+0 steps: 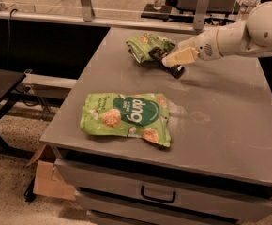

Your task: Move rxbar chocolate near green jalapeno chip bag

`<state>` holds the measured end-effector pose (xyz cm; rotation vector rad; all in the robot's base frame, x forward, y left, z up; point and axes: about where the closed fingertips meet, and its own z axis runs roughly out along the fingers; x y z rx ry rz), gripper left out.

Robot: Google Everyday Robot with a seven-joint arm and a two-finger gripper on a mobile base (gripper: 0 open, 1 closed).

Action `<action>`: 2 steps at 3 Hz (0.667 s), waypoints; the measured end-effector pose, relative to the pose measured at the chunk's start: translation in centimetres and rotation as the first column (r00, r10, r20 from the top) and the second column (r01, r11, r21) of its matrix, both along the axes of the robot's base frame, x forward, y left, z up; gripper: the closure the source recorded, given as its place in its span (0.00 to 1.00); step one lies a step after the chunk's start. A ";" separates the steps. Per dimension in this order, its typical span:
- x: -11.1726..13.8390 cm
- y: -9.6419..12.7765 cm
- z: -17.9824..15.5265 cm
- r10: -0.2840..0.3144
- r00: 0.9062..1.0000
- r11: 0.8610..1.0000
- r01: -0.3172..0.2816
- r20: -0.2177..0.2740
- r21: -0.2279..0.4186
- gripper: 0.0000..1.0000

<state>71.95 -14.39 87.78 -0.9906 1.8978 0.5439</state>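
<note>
The rxbar chocolate (160, 58) is a slim dark bar lying at an angle at the back of the grey table (220, 121). Its left end touches the green jalapeno chip bag (143, 45), a small wrinkled green bag with orange patches. My gripper (175, 60) reaches in from the right on a white arm (248, 32). It is open at the bar, low over the table and just right of the small bag. The gripper hides the middle of the bar.
A larger flat bright-green bag (126, 117) with a dark-green oval logo lies near the table's front left. A drawer with a handle (157, 195) is below the tabletop. A cardboard box (51, 179) sits on the floor at left. A railing (140, 22) runs behind the table.
</note>
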 end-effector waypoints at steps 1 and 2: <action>-0.8 -2.0 0.3 -0.049 0.999 0.999 0.049 0.002 0.018 0.00; -2.0 -6.2 1.1 -0.135 0.991 0.989 0.134 0.018 0.055 0.00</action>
